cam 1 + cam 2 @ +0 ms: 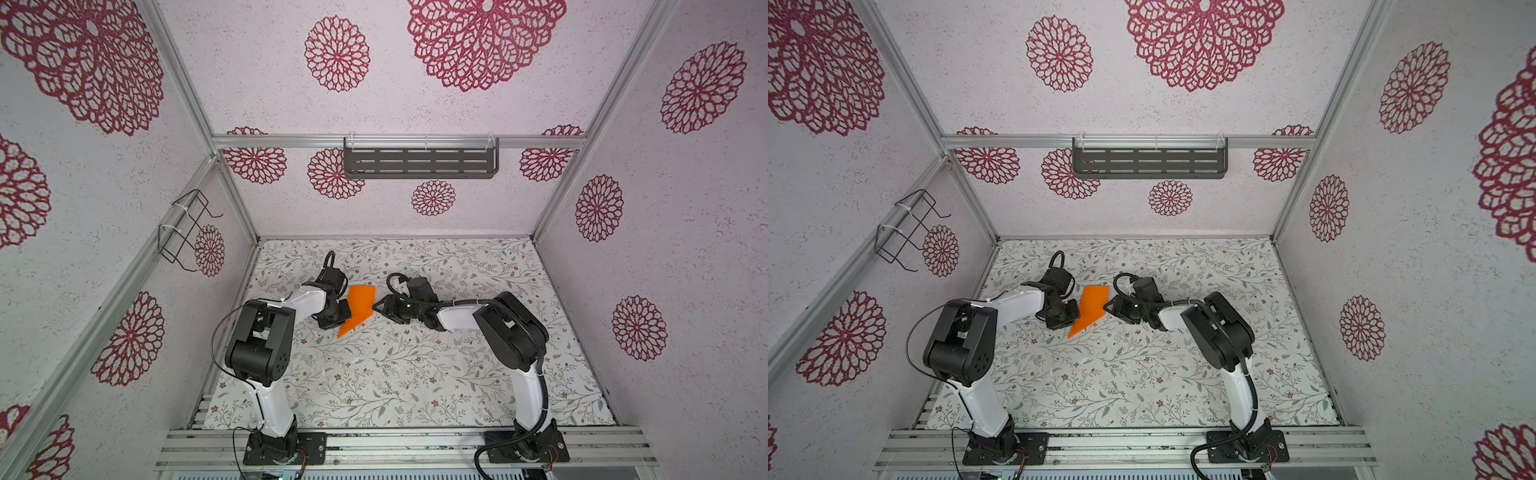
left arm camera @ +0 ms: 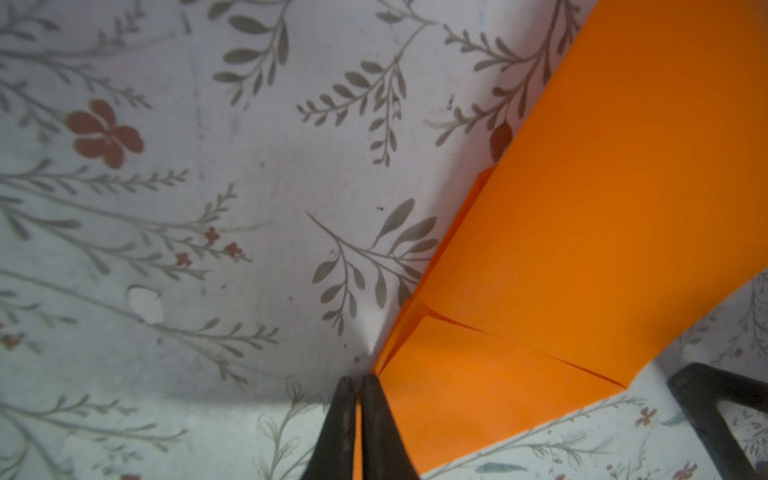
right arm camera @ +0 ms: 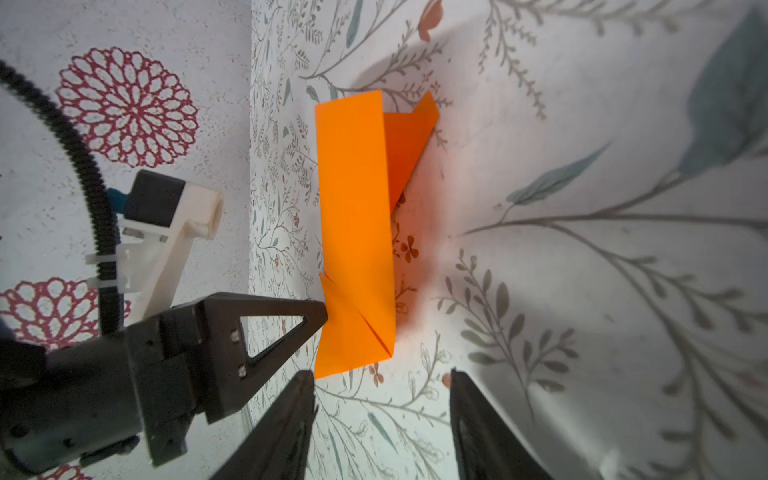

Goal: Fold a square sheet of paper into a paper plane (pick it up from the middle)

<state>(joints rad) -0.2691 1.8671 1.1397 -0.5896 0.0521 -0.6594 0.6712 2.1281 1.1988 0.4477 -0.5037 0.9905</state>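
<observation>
We see the left gripper [image 2: 359,380] clenched on one edge of the folded orange sheet [image 1: 358,307] (a sliver of orange shows between its fingers). The sheet is at ten o'clock from the middle of the floral table [image 1: 415,374]. At the sheet's three o'clock the right gripper [image 3: 380,374] is released, jaws apart.

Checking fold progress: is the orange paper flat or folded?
Folded. The orange paper shows overlapping flaps and creases in both wrist views, not a flat square.
</observation>
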